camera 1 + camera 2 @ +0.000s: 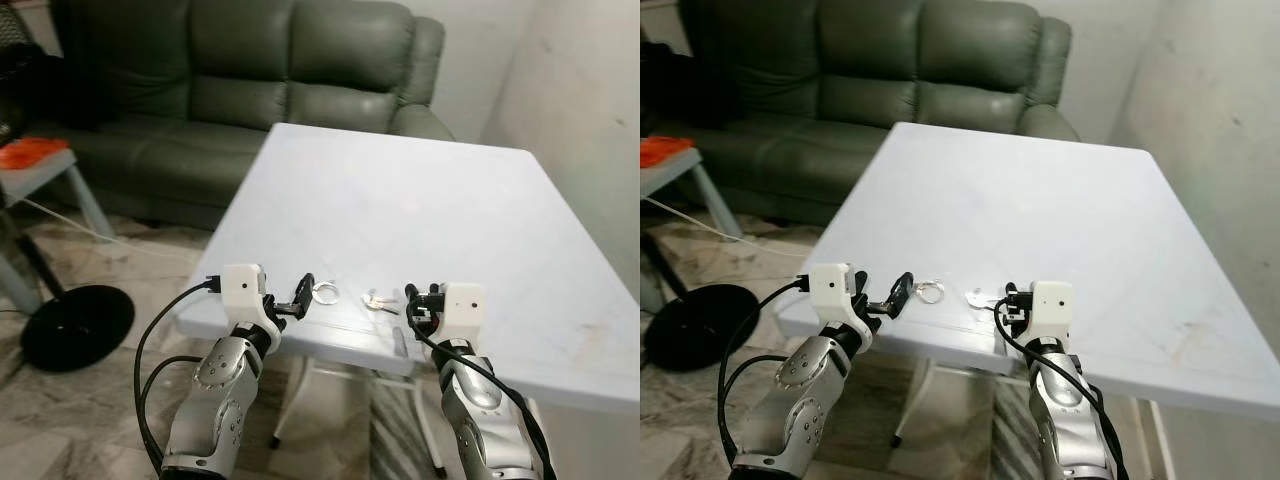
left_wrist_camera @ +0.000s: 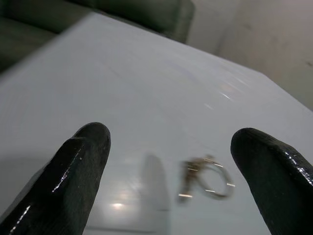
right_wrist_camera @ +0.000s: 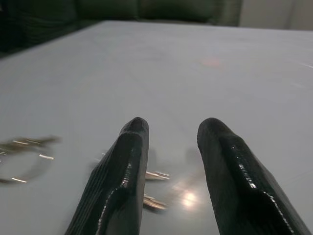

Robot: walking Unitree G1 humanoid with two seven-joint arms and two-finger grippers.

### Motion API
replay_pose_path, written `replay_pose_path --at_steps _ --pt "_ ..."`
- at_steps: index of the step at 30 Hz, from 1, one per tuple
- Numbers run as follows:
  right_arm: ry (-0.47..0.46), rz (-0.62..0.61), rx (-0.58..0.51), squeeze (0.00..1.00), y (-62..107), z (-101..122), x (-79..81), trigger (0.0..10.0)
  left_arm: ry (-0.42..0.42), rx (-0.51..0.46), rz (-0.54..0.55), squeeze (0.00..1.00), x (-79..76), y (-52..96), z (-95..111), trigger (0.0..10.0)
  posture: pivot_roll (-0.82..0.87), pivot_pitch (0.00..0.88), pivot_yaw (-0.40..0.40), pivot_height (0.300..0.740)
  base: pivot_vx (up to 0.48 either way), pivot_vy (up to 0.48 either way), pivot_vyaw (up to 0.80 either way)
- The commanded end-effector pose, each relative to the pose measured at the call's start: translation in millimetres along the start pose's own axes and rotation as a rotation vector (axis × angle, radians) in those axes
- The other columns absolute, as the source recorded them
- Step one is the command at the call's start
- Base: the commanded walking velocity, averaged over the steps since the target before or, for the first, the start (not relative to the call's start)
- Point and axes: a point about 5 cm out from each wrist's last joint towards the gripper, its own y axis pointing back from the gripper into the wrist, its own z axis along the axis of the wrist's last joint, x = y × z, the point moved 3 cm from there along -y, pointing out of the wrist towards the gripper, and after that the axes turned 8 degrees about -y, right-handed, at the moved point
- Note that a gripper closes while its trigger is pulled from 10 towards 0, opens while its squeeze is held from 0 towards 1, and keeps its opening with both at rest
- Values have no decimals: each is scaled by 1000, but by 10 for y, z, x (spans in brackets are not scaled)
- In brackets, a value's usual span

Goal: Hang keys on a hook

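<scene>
A white square tabletop (image 1: 420, 200) stands in front of a dark green sofa (image 1: 250, 70). Two sets of small metal things lie close to the tabletop's near edge, roughly midway along it. One is a key ring (image 1: 325, 292), a pale loop lying flat. Just beside it, toward the right, lie the keys (image 1: 380, 302), a small silver bunch, also flat on the surface.

The left claw (image 1: 300, 295) reaches over the near edge, its tips just short of the key ring. In the left wrist view its two black fingers (image 2: 78, 171) stand wide apart, with the blurred ring lying on the tabletop between them, and they hold nothing.

The right claw (image 1: 418, 300) sits at the near edge too, just to the right of the keys. In the right wrist view its fingers (image 3: 122, 181) are parted by a narrow gap, low over the surface, with blurred bits of the keys showing beside and under the one finger. They grip nothing.

On the floor to the left are a round black base (image 1: 75, 325) and a small side table (image 1: 45, 175) carrying something orange (image 1: 30, 152).
</scene>
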Motion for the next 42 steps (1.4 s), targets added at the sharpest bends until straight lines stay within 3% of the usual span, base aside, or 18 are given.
replay_pose_path --at_steps 1,11,20,42 --pt "-5 4 -11 0 16 33 34 10000 6 -5 12 0 36 -16 18 10000 14 24 -50 740 0 465 0" --pt "-4 -3 -6 0 31 29 38 10000 14 -8 20 0 51 -35 26 10000 11 24 -50 740 0 466 0" --pt "-7 -5 -2 0 38 25 43 10000 1 -7 39 0 63 -45 28 10000 10 21 -54 740 0 0 0" --pt "0 -13 5 0 65 22 26 10000 63 -18 54 0 108 -69 59 10000 5 16 -56 740 44 0 0"
